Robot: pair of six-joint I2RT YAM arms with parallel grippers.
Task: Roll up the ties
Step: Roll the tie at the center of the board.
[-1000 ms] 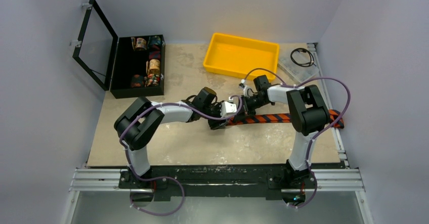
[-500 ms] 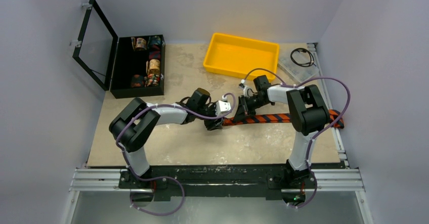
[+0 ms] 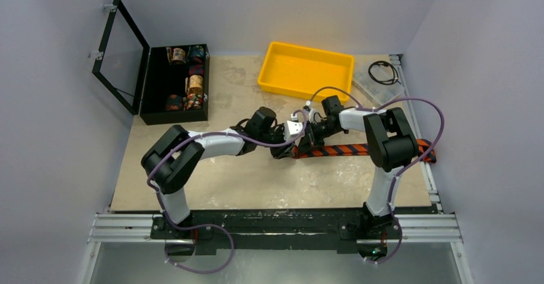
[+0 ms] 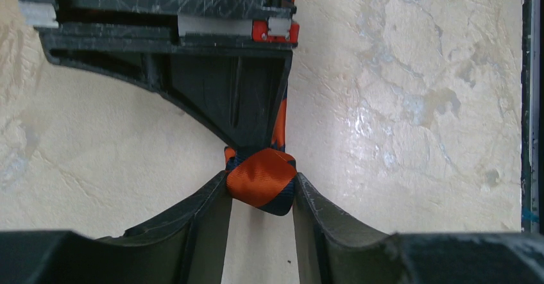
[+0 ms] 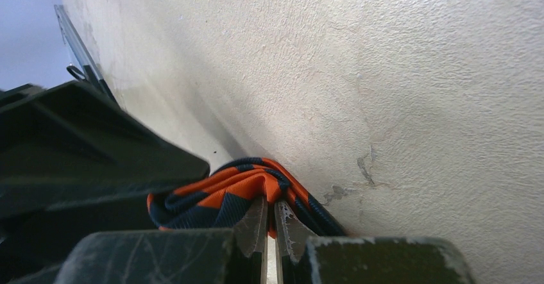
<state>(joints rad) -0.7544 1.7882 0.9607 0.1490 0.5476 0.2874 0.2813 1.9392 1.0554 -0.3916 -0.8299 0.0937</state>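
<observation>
Barely begun, I'm pinching the tie's [image 4: 262,183] first small coil with my left hand [image 4: 262,200] around my closed right hand's [image 5: 270,225] tips, most length lying unrolled beyond.

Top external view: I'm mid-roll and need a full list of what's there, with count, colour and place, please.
tie: one, orange and navy stripes, lying flat across the table's right half, its left end rolled up
fabric rolls: several, mixed patterns, inside the case; exact count unclear
case: one, black, lid open, far left corner
tray: one, yellow, far centre
clear container: one, transparent, far right
cable: one, black loop, on or in the clear container
table: one, beige
left gripper: one, black, fingers against both sides of the tie's rolled end
right gripper: one, black, shut, pinching the same rolled end
</observation>
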